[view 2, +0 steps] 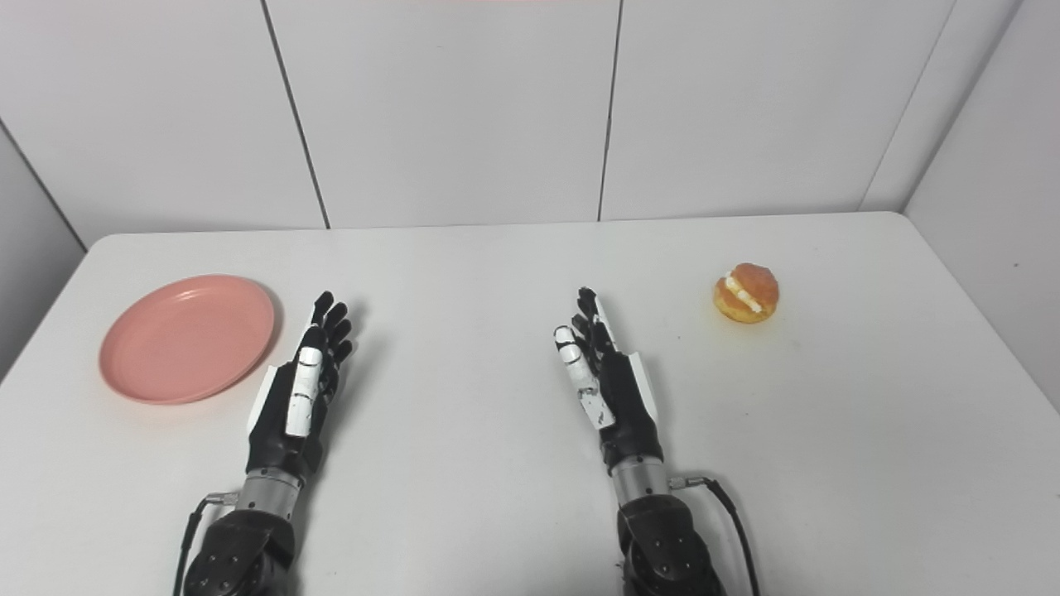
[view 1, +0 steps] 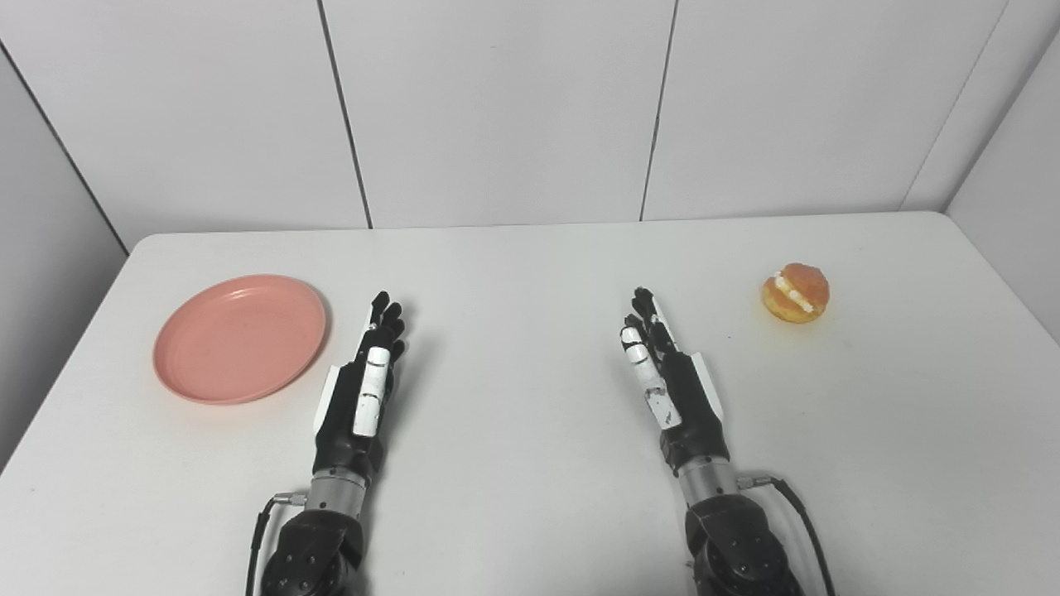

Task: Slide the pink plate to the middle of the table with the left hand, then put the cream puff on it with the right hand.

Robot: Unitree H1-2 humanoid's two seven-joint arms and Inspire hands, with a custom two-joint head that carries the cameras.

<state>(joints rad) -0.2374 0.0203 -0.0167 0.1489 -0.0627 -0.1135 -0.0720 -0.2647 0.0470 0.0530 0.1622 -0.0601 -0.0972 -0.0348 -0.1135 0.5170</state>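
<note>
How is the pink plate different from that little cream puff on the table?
The pink plate is flat, wide and plain pink; the cream puff is small, rounded and golden-brown with white cream in its split. The plate lies far left, just beside the left hand; the puff sits far right, well apart from the right hand. Both rest untouched on the white table.

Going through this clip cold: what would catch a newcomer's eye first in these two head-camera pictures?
Probably the two black-and-white hands, the left hand and the right hand, open and empty side by side near the middle of the white table. Next, the only colour: the pink plate lying empty at the left, just beside the left hand, and the cream puff alone at the far right.
</note>
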